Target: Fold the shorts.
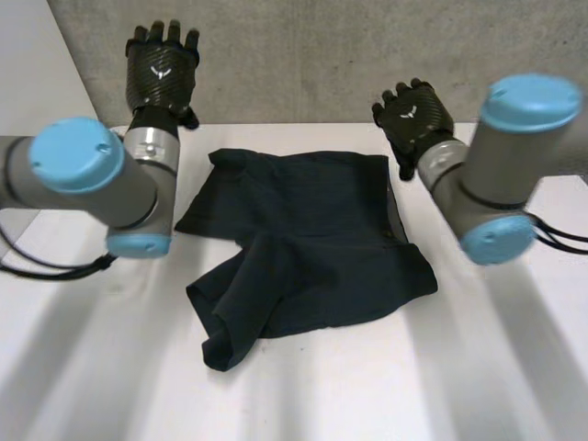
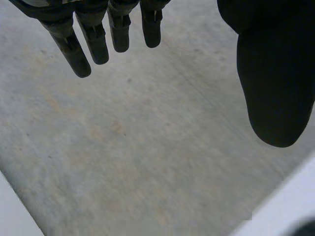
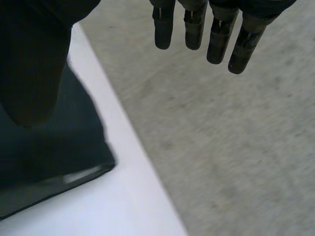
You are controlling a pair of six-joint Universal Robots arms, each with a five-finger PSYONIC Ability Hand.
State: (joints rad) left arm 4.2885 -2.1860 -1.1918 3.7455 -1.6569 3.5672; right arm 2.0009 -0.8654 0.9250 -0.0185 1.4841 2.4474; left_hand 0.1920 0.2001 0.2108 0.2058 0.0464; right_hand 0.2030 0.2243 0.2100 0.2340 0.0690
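Shorts [image 1: 312, 243] lie on the table [image 1: 459, 367], mid-surface and closer to the far edge than the near one. Dark fabric, mostly spread out. The waistband side is on the right. One leg is rumpled and doubled over, trailing toward the near-left corner. There are creases through the middle.

Left hand [image 1: 163, 69] is raised off the surface at the far-left corner, in front of the grey wall [image 1: 303, 55], well apart from the shorts. In the left wrist view its fingers [image 2: 69, 46] are straight, the thumb is spread wide and nothing is in the grasp.

Right hand [image 1: 413, 115] hangs over the far edge, just beside the shorts' far-right corner and not touching it. In the right wrist view its fingers [image 3: 216, 42] are straight and splayed, and it holds nothing. The same view shows the shorts' corner [image 3: 54, 147] flat on the white surface by the thumb. A pale strip along that corner's edge is probably the waistband hem, but I can't tell for sure.

Both arms come in from the side edges, elbows over the surface.
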